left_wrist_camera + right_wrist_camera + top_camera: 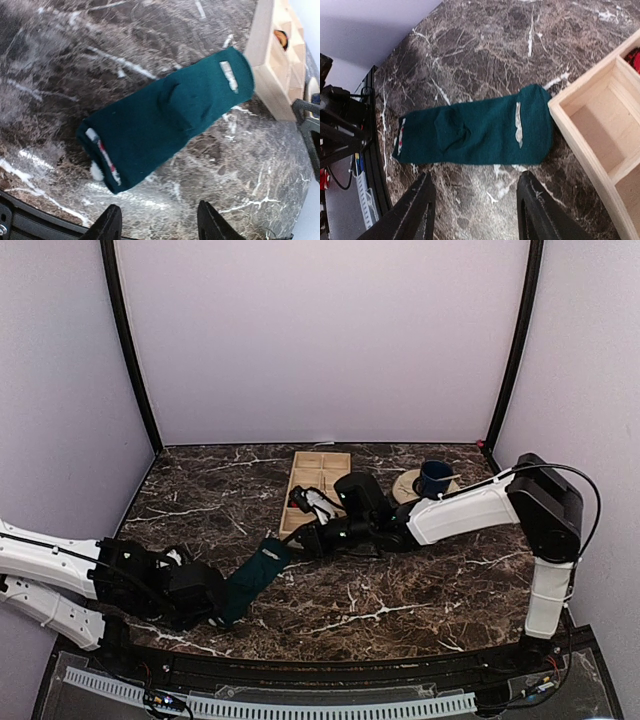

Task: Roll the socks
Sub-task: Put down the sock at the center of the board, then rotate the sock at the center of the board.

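Note:
A dark teal sock (pixel 255 578) lies flat and stretched out on the marble table, running from near the left arm up toward the wooden tray. A thin strip of white and red fabric (pixel 104 156) peeks out at its near end; I cannot tell whether that is the other sock. My left gripper (pixel 160 225) is open just short of that end, with only bare table between its fingers. My right gripper (pixel 475 179) is open beside the sock's (pixel 475 132) long edge and touches nothing.
A compartmented wooden tray (pixel 322 472) stands behind the sock's far end, something red and dark in one cell (pixel 634 59). A dark blue mug (pixel 435 478) sits on a round wooden disc at the back right. Black frame posts flank the table.

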Robot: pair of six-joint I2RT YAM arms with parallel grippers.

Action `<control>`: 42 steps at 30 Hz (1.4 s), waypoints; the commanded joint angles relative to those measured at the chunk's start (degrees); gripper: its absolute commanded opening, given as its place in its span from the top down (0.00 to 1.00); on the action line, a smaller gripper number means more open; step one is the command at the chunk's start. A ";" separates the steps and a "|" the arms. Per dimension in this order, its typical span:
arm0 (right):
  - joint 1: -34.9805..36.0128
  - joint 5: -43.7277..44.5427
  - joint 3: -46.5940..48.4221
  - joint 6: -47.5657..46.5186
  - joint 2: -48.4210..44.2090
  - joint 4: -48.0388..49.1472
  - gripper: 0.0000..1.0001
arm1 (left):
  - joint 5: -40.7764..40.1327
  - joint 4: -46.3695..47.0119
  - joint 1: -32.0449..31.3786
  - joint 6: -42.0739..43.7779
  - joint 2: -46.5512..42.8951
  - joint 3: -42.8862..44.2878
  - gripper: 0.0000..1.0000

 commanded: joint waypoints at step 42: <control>4.65 12.09 39.59 0.32 27.99 -35.12 0.87 | 12.23 39.24 13.97 70.86 11.15 -13.41 0.87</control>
